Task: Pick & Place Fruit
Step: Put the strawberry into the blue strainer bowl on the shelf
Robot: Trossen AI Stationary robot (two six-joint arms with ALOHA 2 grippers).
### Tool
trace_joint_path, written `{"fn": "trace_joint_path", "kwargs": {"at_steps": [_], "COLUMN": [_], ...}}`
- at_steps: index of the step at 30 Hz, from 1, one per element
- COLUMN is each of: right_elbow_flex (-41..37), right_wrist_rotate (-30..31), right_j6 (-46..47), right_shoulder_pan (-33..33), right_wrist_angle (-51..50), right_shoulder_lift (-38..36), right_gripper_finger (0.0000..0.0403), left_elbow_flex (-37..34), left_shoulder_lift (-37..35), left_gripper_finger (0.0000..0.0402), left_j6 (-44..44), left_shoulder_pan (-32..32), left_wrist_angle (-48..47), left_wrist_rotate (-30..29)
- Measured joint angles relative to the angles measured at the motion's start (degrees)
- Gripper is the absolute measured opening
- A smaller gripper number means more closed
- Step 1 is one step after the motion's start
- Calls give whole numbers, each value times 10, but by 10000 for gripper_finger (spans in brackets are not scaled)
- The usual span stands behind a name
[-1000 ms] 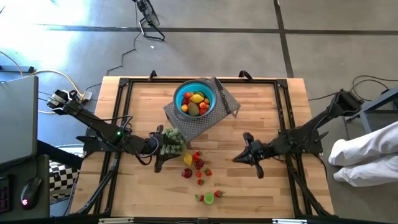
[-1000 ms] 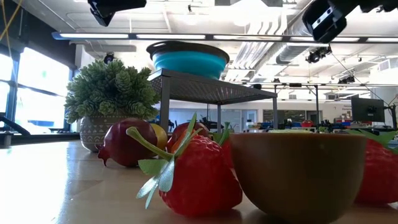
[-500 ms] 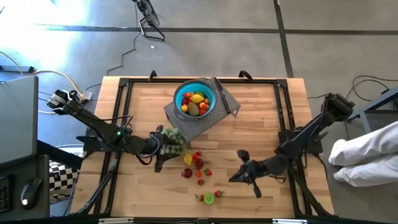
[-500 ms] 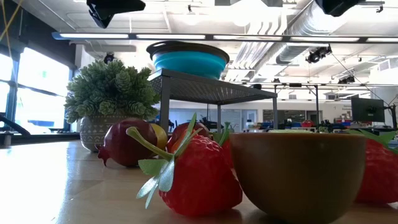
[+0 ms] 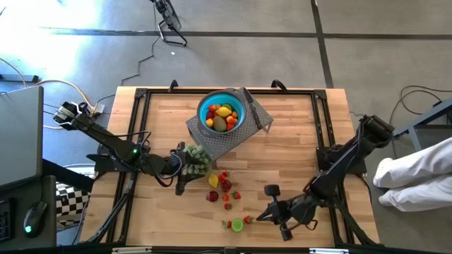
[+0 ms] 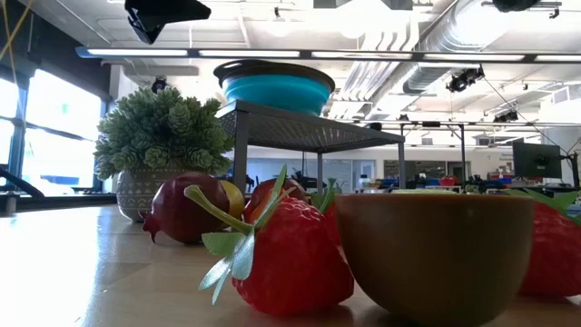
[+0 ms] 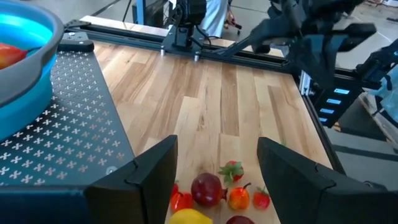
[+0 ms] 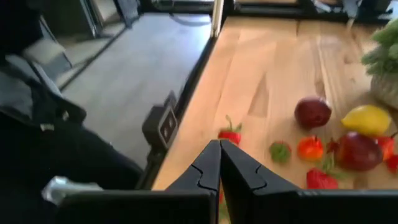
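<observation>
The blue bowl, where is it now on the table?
In the high view, the blue bowl sits on the grey perforated stand at the table's far middle, with the potted plant nearer the left arm.

Fruit (image 5: 224, 188): small, rounded, plastic-looking pieces in two groups.

Group 1, in the blue bowl (image 5: 236, 99) on the perforated metal stand: a yellow lemon (image 5: 224, 111), a brownish-green piece (image 5: 219, 124), and several red and orange pieces packed around them.

Group 2, loose on the wooden desk (image 5: 296, 120), near its front edge: a yellow lemon (image 5: 213, 180) touching a dark red apple-like piece (image 5: 225, 185); a dark red pomegranate-like piece (image 5: 212, 196) just beside them; small strawberries (image 5: 236, 195) with green leaves scattered near; a lime-green half (image 5: 238, 225) lying cut face up, with a strawberry (image 5: 248, 219) just beside it on each side.
</observation>
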Motion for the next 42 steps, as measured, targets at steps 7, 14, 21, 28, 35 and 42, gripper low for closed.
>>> {"fn": "trace_joint_path", "kwargs": {"at_steps": [7,14,21,28,35,42], "right_elbow_flex": [0,0,0,0,0,0], "right_wrist_rotate": [-28,-36,-70,-61,-58,-62], "right_j6": [54,110,99,87,88,88], "right_shoulder_pan": [-3,-21,-25,-26,-33,-33], "right_wrist_angle": [-44,-59,-63,-61,-61,-37], "right_shoulder_lift": [43,88,115,116,116,134], "right_gripper_finger": [3,61,191,230,209,194], "left_elbow_flex": [0,0,0,0,0,0], "left_shoulder_lift": [0,0,0,0,0,0], "left_gripper_finger": [218,218,218,218,218,218], "left_j6": [0,0,0,0,0,0], "left_shoulder_pan": [0,0,0,0,0,0], "left_wrist_angle": [-2,-2,-2,-3,-6,-6], "left_wrist_rotate": [0,-2,-2,-2,-2,-1]}}
